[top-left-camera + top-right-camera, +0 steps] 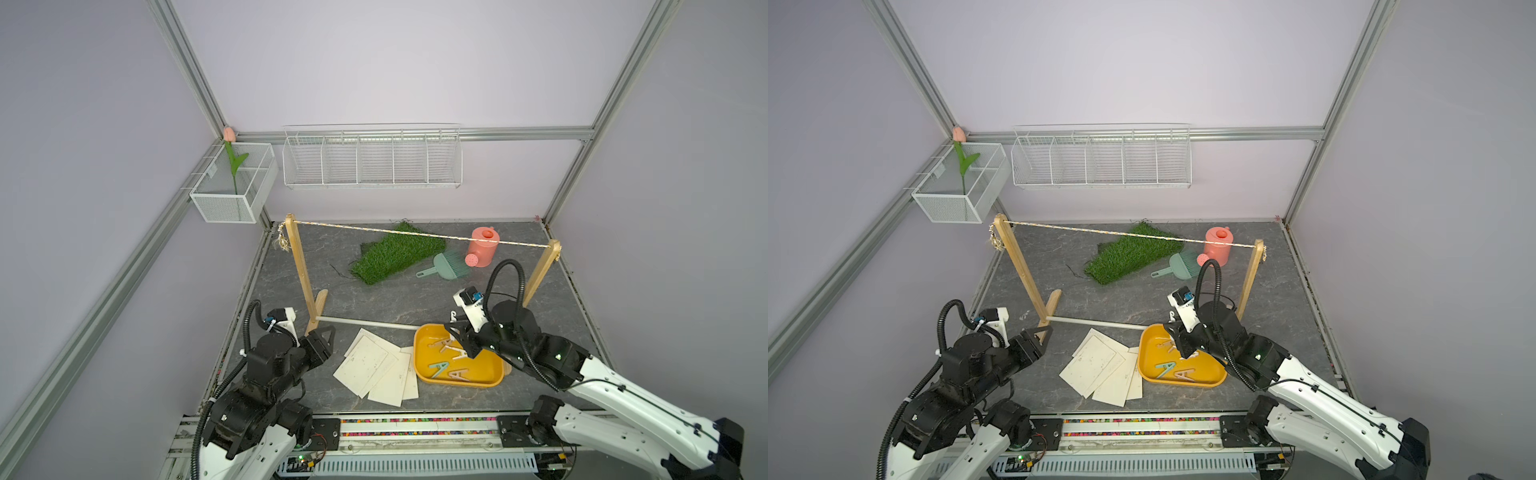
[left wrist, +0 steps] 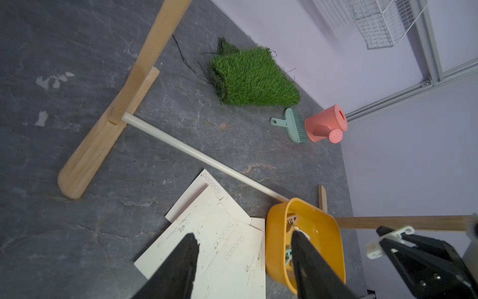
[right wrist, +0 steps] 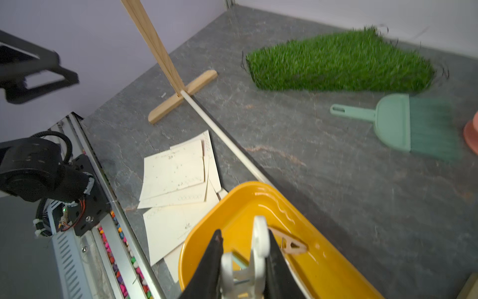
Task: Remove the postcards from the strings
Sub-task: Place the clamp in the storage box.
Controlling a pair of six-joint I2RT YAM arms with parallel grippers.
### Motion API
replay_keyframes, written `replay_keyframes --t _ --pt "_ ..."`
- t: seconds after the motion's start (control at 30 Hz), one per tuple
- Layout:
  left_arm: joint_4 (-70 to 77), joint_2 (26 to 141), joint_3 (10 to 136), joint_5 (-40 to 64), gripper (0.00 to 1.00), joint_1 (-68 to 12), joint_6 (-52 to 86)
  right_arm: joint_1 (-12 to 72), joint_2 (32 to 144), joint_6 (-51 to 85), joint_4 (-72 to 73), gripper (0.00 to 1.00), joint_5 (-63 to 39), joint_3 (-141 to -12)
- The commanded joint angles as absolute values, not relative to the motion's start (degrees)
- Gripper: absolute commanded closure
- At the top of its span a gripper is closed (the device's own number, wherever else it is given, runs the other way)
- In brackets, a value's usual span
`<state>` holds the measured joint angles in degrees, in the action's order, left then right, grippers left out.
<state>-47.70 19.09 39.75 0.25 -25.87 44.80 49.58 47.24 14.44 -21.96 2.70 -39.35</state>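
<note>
Lavender walls on aluminium rails enclose a grey slate table (image 1: 374,299), seen in both top views with the robot base at 6 o'clock. Two wooden posts (image 1: 301,270) carry the strings (image 1: 415,233), one twine line running from 10 to 3 o'clock with no card or pin on it. On the far wall a wire rack (image 1: 372,160) shows nothing in its compartments. At 10 o'clock, a mesh basket (image 1: 232,187) holds an artificial tulip (image 1: 235,166). A grass mat (image 1: 395,257), a watering can (image 1: 482,247) and a hand brush (image 1: 446,266) lie beyond the line.

The postcards (image 1: 378,368) lie flat in an overlapping fan at 6 o'clock. Their long axes run roughly from 1 to 7 o'clock, and one edge touches the yellow tray (image 1: 457,384) at their 3 o'clock. The tray holds loose clothespins, including a teal one (image 1: 438,368) and a beige one (image 1: 457,375).

The left end effector (image 2: 243,233) is the nearer to the pile, which lies at its 4 o'clock. Its jaws stand apart and hold nothing. The right end effector (image 3: 244,231) hangs over the tray with its jaws clamped on a white clothespin (image 3: 260,240).

With the tray directly beneath the pin, a release there would probably finish the job.
</note>
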Motion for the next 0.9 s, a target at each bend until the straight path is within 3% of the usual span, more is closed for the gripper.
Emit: replay_keyframes --t 0.0,0.33,0.37,0.43,0.57,0.87 --pt "-40.9 19.3 41.3 -4.8 0.39 -25.6 39.6 49.3 45.8 22.2 -31.2 0.75 6.5 -36.6" --pt "-35.3 22.5 42.9 -4.8 0.37 -25.6 34.9 49.2 49.1 30.8 -38.0 0.67 16.1 -30.7" --pt "-35.4 22.7 43.2 -4.5 0.38 -25.6 34.1 49.2 49.6 30.9 -37.5 0.61 16.6 -30.3" --pt "-36.1 23.3 44.1 -4.5 0.38 -25.6 32.7 49.3 50.8 31.4 -37.5 0.39 17.9 -30.8" --pt "-37.2 23.2 46.0 -5.5 0.35 -25.6 29.3 49.2 53.1 30.8 -37.6 0.2 19.9 -33.2" --pt "-37.2 18.7 52.0 -11.4 0.25 -25.6 15.1 49.2 53.8 18.0 -21.3 0.06 11.4 -40.3"
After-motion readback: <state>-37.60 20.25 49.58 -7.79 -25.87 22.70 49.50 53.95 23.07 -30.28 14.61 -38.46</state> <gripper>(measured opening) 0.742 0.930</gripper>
